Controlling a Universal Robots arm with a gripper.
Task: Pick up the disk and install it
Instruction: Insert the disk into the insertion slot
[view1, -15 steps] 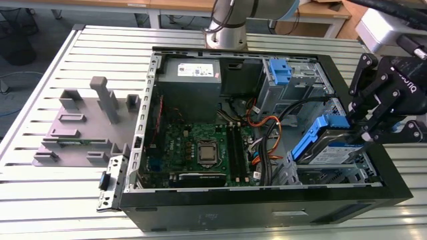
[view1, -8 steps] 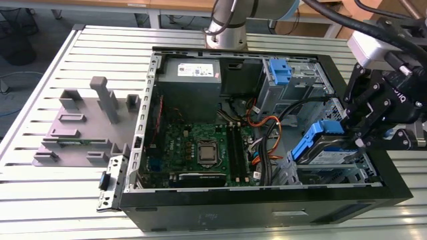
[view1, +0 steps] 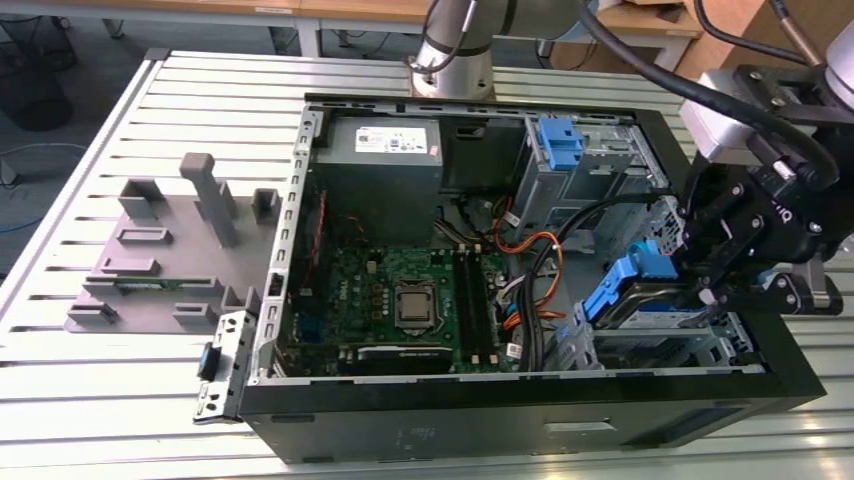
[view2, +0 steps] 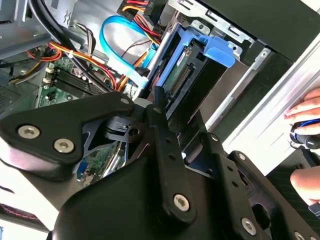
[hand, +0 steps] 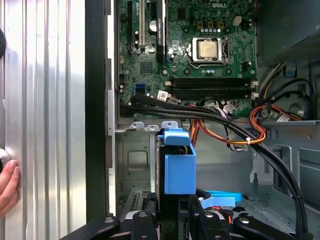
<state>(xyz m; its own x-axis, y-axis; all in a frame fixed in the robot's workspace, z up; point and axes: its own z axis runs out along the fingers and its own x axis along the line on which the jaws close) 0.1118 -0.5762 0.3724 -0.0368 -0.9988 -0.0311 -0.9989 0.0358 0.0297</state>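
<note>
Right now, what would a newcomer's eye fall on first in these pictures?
The open computer case, green motherboard exposed, sits in the exterior view's middle. At that view's right the gripper holds the blue-framed disk at the case's drive bay. In the first wrist view a person's hand is over the table beside the case.

disk (hand: 179, 172): smooth blue plastic bracket | table (hand: 50, 100): ribbed bare metal | end effector (view1: 701, 287): matt black
</note>
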